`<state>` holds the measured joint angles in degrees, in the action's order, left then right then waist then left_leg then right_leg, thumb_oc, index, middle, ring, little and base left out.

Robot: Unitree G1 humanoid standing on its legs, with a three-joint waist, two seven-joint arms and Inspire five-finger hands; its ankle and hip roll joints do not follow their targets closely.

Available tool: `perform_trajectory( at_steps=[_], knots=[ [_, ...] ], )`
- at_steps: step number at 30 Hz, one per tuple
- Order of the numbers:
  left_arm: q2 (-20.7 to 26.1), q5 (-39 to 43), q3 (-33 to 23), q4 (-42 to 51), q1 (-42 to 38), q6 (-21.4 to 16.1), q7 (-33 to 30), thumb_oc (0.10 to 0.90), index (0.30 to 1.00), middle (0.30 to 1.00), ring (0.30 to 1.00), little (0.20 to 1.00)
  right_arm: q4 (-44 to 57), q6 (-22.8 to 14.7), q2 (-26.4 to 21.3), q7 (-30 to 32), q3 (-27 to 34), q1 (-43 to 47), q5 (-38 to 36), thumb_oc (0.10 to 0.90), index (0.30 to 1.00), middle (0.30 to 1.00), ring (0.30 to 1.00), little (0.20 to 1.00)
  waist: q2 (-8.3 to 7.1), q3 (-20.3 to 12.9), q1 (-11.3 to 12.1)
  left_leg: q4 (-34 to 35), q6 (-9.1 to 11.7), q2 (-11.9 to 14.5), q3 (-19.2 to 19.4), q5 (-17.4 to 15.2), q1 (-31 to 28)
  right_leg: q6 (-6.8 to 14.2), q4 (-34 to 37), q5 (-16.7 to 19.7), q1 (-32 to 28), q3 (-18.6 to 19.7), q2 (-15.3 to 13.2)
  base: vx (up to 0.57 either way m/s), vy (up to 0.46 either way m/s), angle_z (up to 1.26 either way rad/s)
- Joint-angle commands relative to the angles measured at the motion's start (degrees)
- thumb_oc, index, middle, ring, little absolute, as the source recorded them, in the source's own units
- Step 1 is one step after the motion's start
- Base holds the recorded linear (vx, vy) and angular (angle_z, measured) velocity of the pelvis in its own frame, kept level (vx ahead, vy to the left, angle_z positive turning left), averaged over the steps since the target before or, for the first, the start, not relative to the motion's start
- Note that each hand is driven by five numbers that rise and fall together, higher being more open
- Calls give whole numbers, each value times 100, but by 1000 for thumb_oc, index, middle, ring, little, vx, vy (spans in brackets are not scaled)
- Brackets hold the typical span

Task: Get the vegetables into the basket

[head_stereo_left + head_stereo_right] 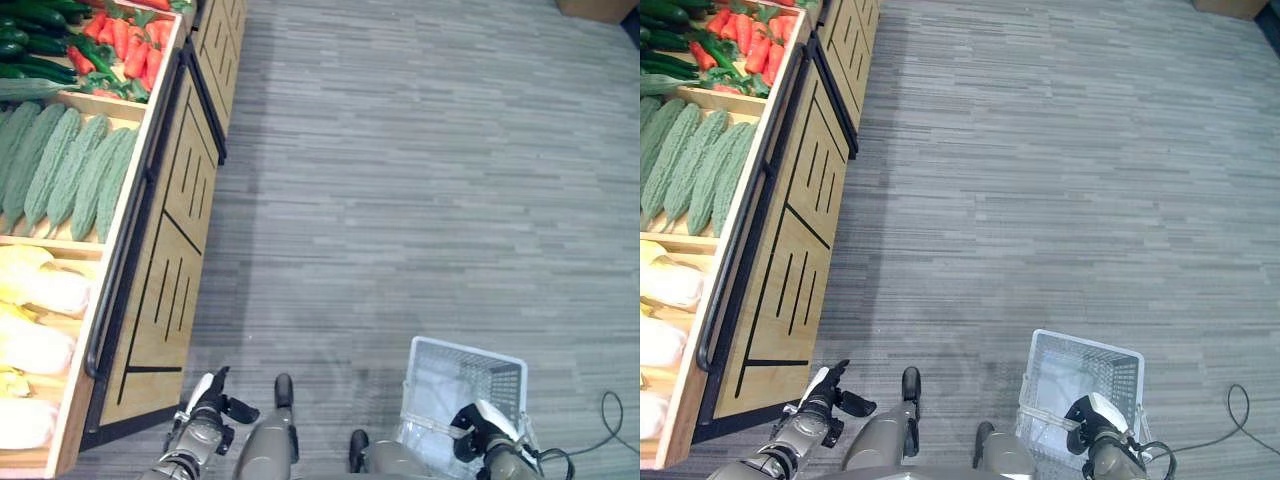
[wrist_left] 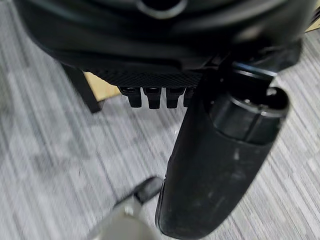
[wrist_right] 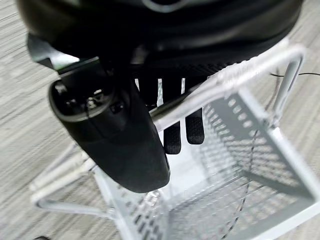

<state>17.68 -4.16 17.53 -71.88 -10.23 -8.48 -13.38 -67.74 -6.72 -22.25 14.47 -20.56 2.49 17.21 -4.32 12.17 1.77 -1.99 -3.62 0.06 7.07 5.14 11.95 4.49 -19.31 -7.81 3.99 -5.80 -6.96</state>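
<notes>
A white plastic basket [image 1: 465,350] hangs low at my right side, above the grey floor. My right hand [image 1: 480,425] is shut on its clear handle [image 3: 235,75], with the fingers [image 3: 194,130] curled under the bar and the thumb in front; the basket looks empty inside. The vegetables lie in a wooden display stand [image 1: 165,260] on my left: green bitter gourds [image 1: 70,170], red peppers [image 1: 125,45], dark cucumbers [image 1: 30,40] and pale cabbages [image 1: 40,290]. My left hand [image 1: 205,410] hangs open and empty by the stand's near corner, below the cabbages.
The stand's front has a black rail [image 1: 120,270] along its edge and slatted wooden panels. Grey plank floor [image 1: 420,180] stretches open ahead and to the right. A brown box corner [image 1: 600,8] sits at the far right.
</notes>
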Motion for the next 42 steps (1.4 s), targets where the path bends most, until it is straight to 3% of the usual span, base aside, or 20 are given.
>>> perform_trajectory(
  at_steps=[1, 4, 7, 11, 13, 16, 19, 23, 29, 31, 33, 36, 37, 38, 40, 42],
  knots=[
    [168, -89, -144, 84, 258, -33, -34, 900, 1000, 1000, 1000, 1000, 461, -140, -206, 85, 107, 8, -183, 400, 300, 300, 300, 300, -201, -91, 125, -894, 208, 94, -32, -493, 574, 535, 64, 1361, 73, 188, -350, 123, 230, -16],
    [193, -55, -154, 92, 198, -18, -42, 900, 1000, 1000, 1000, 1000, 503, -131, -147, 75, 37, 104, -178, 400, 300, 300, 300, 300, -101, -33, 59, -630, 112, 15, -81, -543, 275, 512, -590, 1590, 413, 197, -243, 120, 191, -1],
    [209, 11, -168, 104, 156, -22, -27, 900, 1000, 1000, 1000, 1000, 579, -122, -141, 57, -44, 163, -149, 400, 300, 300, 300, 300, -8, 62, -20, -437, 65, -40, -137, -578, -8, 431, -632, 1550, 808, 95, -176, 156, 135, 0],
    [193, 5, -153, 34, 127, -34, -16, 900, 1000, 1000, 1000, 1000, 728, -137, -184, 55, -105, 212, -122, 400, 300, 300, 300, 300, 45, 160, -107, -417, 102, -74, -232, -668, -171, 388, -160, 1327, 1171, 88, -95, 135, -10, 14],
    [164, -19, -138, -16, 121, -36, 13, 900, 1000, 1000, 1000, 1000, 893, -142, -217, 44, -160, 262, -101, 400, 300, 300, 300, 300, 31, 212, -188, -468, 146, -134, -342, -782, -267, 432, 437, 1335, 1339, 254, -108, 185, -80, 23],
    [129, -83, -166, -78, 122, -53, 57, 900, 1000, 1000, 1000, 1000, 1081, -141, -271, 20, -225, 306, -24, 400, 300, 300, 300, 300, 2, 247, -356, -626, 241, -223, -638, -1053, -500, 588, 1366, 1697, 1556, 763, -215, 340, -165, 55],
    [100, -53, -208, -125, 176, -70, 76, 900, 1000, 1000, 1000, 1000, 1204, -133, -311, -15, -210, 288, 30, 400, 300, 300, 300, 300, -49, 219, -403, -857, 306, -290, -987, -1303, -689, 640, 1415, 1817, 1607, 973, -243, 296, -177, 60],
    [22, -40, -247, -178, 241, -48, 33, 900, 1000, 1000, 1000, 1000, 1207, -140, -334, -39, -254, 279, 100, 400, 300, 300, 300, 300, -66, 130, -348, -915, 398, -269, -1171, -1328, -801, 593, 1419, 1770, 1448, 777, -212, 209, -185, 84],
    [-6, 36, -180, -82, 230, -59, 3, 900, 1000, 1000, 1000, 1000, 1119, -197, -508, 10, -272, 235, 79, 400, 300, 300, 300, 300, 34, 12, -297, -993, 742, 129, -1586, -855, -790, 353, 1338, 1446, 1217, 319, 35, 189, -269, 42],
    [-8, 69, -155, -48, 169, -49, -12, 900, 1000, 1000, 1000, 1000, 1027, -189, -561, 33, -235, 226, 42, 400, 300, 300, 300, 300, 44, 21, -310, -1146, 795, 241, -1508, -769, -645, 276, 1283, 1311, 1187, 121, 2, 98, -195, 47],
    [8, 107, -123, 49, 123, -40, -23, 900, 1000, 1000, 1000, 1000, 918, -167, -612, 47, -169, 172, 6, 400, 300, 300, 300, 300, 70, 53, -321, -1235, 818, 405, -1185, -601, -496, 218, 1247, 1164, 1071, -95, -58, 83, -148, 87],
    [-14, 91, -5, 110, 2, -31, -58, 900, 1000, 1000, 1000, 1000, 764, -133, -654, 158, 49, 47, -123, 400, 300, 300, 300, 300, 167, 96, -458, -536, 848, 986, 6, -378, -315, 269, 1301, 1020, 877, -509, -261, 35, -34, 100],
    [-26, 75, 65, 127, -84, -31, -75, 900, 1000, 1000, 1000, 1000, 658, -110, -650, 198, 121, 21, -186, 400, 300, 300, 300, 300, 254, 96, -495, -260, 908, 1137, 437, -121, -139, 306, 1330, 965, 784, -731, -342, 99, 52, 109],
    [-35, 64, 82, 135, -108, -27, -73, 900, 1000, 1000, 1000, 1000, 655, -98, -640, 204, 142, 21, -202, 400, 300, 300, 300, 300, 291, 69, -505, -145, 979, 1174, 468, -125, -127, 363, 1329, 878, 723, -752, -345, 95, 80, 162],
    [-28, 10, 121, 152, -152, -13, -102, 900, 1000, 1000, 1000, 1000, 572, -77, -591, 221, 202, 18, -261, 400, 300, 300, 300, 300, 388, 42, -512, 205, 1017, 1288, 808, 371, 26, 348, 1292, 899, 647, -977, -388, 143, 137, 90],
    [-2, 24, 94, 125, -96, -14, -73, 900, 1000, 1000, 1000, 1000, 511, -64, -556, 176, 187, 12, -270, 400, 300, 300, 300, 300, 361, 5, -459, 195, 1017, 1279, 695, 396, 48, 360, 1251, 872, 563, -944, -431, 228, 182, 4]
  ],
)
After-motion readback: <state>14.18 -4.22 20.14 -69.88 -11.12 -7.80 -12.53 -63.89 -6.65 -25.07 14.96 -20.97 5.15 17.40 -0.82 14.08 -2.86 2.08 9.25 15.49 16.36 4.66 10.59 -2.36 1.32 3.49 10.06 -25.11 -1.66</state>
